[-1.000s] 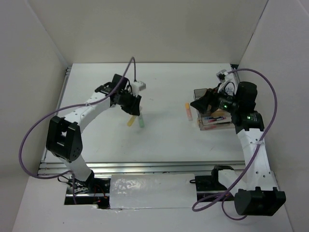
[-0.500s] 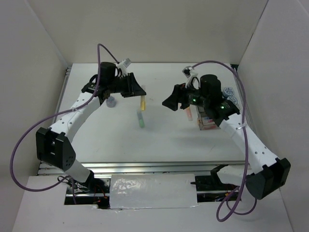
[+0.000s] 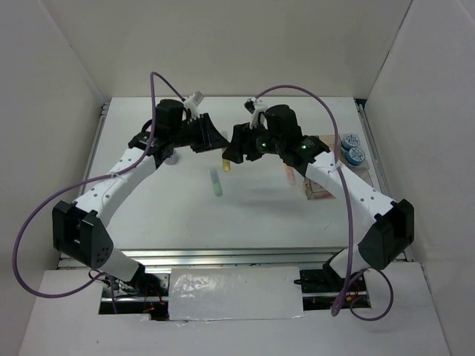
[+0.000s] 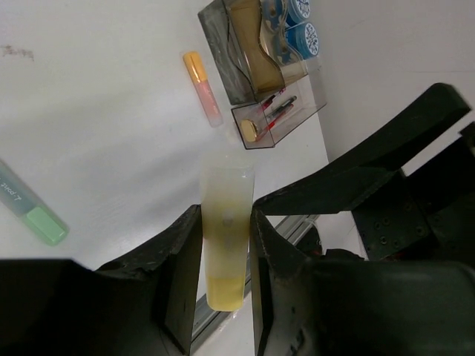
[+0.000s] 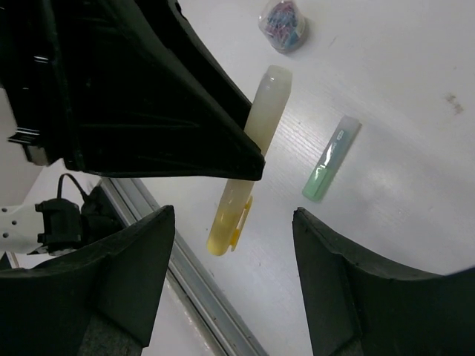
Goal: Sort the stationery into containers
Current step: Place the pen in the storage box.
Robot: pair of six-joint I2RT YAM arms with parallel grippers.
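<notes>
From above, we see the right arm (image 3: 356, 194) hiding part of the box (image 3: 318, 190) at 3 o'clock. In the left wrist view, the green highlighter (image 4: 33, 210) runs off the frame at 9 o'clock.

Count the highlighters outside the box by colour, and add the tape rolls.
Yellow highlighter: 1
Green highlighter: 1
Orange highlighter: 1
Blue tape rolls: 2
Total: 5

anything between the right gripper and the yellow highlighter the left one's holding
Nothing visible. The highlighter is clamped in the left gripper, and its free end sticks out toward the open right gripper with no object between them.
</notes>
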